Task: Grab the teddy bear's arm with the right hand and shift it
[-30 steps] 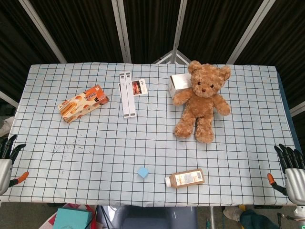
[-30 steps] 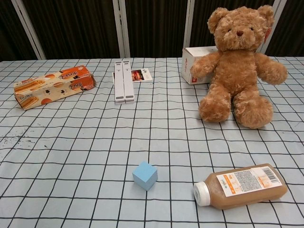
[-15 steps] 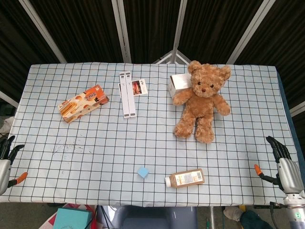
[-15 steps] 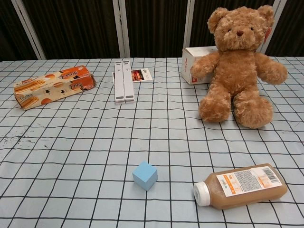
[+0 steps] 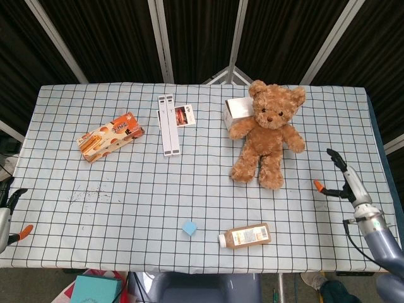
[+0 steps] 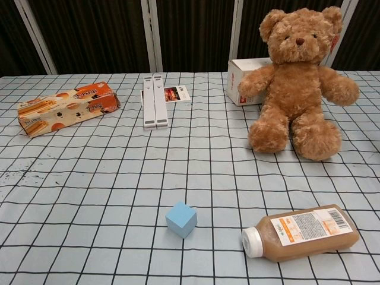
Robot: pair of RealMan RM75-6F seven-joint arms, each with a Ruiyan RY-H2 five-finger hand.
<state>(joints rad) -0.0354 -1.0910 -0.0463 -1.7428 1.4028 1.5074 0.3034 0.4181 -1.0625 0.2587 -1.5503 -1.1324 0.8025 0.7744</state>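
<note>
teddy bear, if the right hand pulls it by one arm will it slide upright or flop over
Probably flops: the teddy bear looks plush, so its arm likely stretches first. It sits against a white box, so it may tip sideways. The right hand, fingers apart, isn't touching it yet.

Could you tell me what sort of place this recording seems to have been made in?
Probably a robot lab or data-collection booth, not a home. A table under a checked cloth is enclosed by dark curtains on a metal frame, and unrelated props lie spread out: a teddy bear, a snack box, a bottle.
</note>
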